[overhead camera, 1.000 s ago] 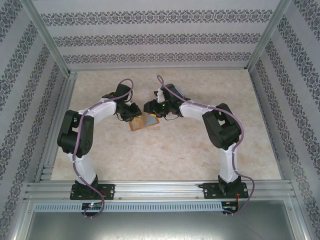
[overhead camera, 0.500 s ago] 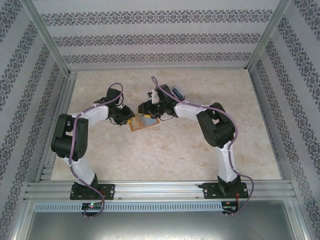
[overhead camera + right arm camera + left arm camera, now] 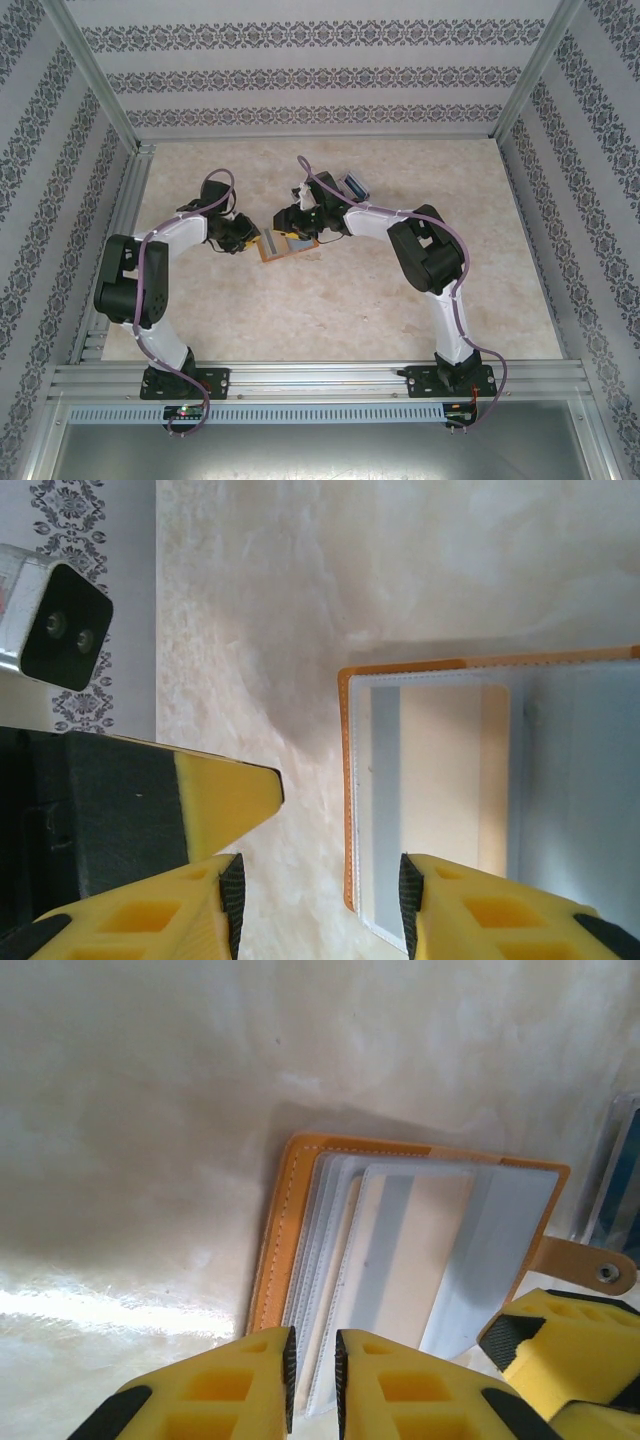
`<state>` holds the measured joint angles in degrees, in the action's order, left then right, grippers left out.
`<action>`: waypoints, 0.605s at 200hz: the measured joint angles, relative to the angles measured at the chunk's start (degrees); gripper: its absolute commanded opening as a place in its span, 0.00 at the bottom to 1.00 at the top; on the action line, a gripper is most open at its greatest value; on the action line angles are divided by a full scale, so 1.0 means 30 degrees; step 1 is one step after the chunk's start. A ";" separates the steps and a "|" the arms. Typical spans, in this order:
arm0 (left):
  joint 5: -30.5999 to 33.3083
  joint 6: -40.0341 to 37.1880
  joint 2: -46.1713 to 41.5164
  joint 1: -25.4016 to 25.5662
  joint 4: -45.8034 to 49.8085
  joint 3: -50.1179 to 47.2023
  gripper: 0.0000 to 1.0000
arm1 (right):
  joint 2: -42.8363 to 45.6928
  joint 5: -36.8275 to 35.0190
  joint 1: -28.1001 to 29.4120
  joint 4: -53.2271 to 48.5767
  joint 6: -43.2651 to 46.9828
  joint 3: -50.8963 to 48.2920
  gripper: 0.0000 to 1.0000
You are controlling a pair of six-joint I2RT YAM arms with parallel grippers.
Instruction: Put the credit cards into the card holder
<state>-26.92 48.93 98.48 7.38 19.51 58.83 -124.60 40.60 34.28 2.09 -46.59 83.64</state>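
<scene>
The card holder (image 3: 287, 247) lies open mid-table, orange-brown with clear sleeves (image 3: 325, 1250). A pale credit card with a grey stripe (image 3: 412, 1250) sits in the top sleeve (image 3: 440, 780). My left gripper (image 3: 245, 239) is at the holder's left edge. Its jaws (image 3: 312, 1380) are nearly together, with the fanned sleeve edges between the pads. My right gripper (image 3: 286, 221) hangs over the holder's far left corner. It is open (image 3: 320, 900), the orange edge (image 3: 346, 810) shows in its gap, and nothing is held. A blue credit card (image 3: 353, 185) lies behind the right arm.
The holder's snap strap (image 3: 587, 1266) points toward the blue card (image 3: 620, 1175). The two grippers are close together, and a right finger (image 3: 560, 1345) shows beside my left fingers. Patterned walls and metal posts ring the beige table (image 3: 330, 310).
Both grippers have shifted a little to the left over the holder. The left elbow swung out to the left. The blue card at the back has come out from under the right arm.
</scene>
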 measured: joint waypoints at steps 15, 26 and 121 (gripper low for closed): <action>0.0080 0.0000 -0.0051 -0.0007 0.0000 0.0000 0.20 | 0.0000 0.0000 -0.0015 -0.0109 0.0015 0.0000 0.47; 0.0087 0.0000 -0.0051 -0.0007 0.0007 0.0000 0.20 | 0.0000 -0.0007 -0.0015 -0.0146 0.0080 0.0000 0.47; 0.0073 -0.0240 -0.0044 -0.0007 0.0117 0.0692 0.21 | 0.0248 -0.1100 -0.0393 -0.1785 0.1639 -0.0466 0.47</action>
<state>-26.70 48.21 98.35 7.35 19.86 60.90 -123.85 37.30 33.10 -3.27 -41.67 82.24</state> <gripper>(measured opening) 0.206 0.471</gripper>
